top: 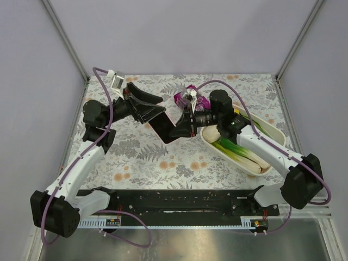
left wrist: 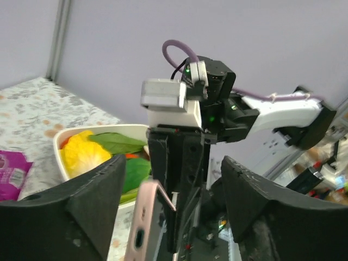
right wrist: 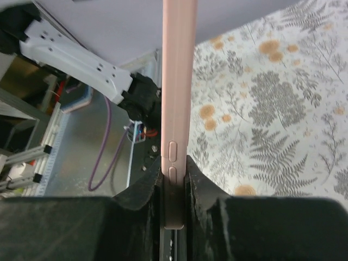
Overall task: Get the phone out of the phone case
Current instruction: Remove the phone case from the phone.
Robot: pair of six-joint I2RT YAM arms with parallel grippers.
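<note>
1. Right gripper [right wrist: 174,175] [top: 182,129] is clamped narrowly on the phone case [right wrist: 176,81], one finger pressed against each broad face; the case sticks out past the fingertips, seen edge-on from the right wrist, with two side buttons just above the grip.
2. Left gripper [left wrist: 174,163] [top: 152,106] stands wide; its two black fingers [left wrist: 81,201] flank the free end of the case [left wrist: 142,223] with a clear gap on each side, touching neither face.
3. Case is pale pink; its narrow end edge, with a small opening, faces the left wrist camera; whether the phone sits fully inside it cannot be told from the wrist views.
4. From overhead the phone [top: 165,130] shows as a dark slab held above the floral cloth [top: 163,163] mid-table, between the two grippers.
5. White dish [top: 272,130] [left wrist: 57,147] lies on the cloth under the right arm; it holds leeks [top: 239,152], green leaves [left wrist: 117,142] and a yellow item [left wrist: 84,155].
6. Purple packet [top: 182,98] [left wrist: 11,174] lies on the cloth just behind the right gripper, near the dish.
</note>
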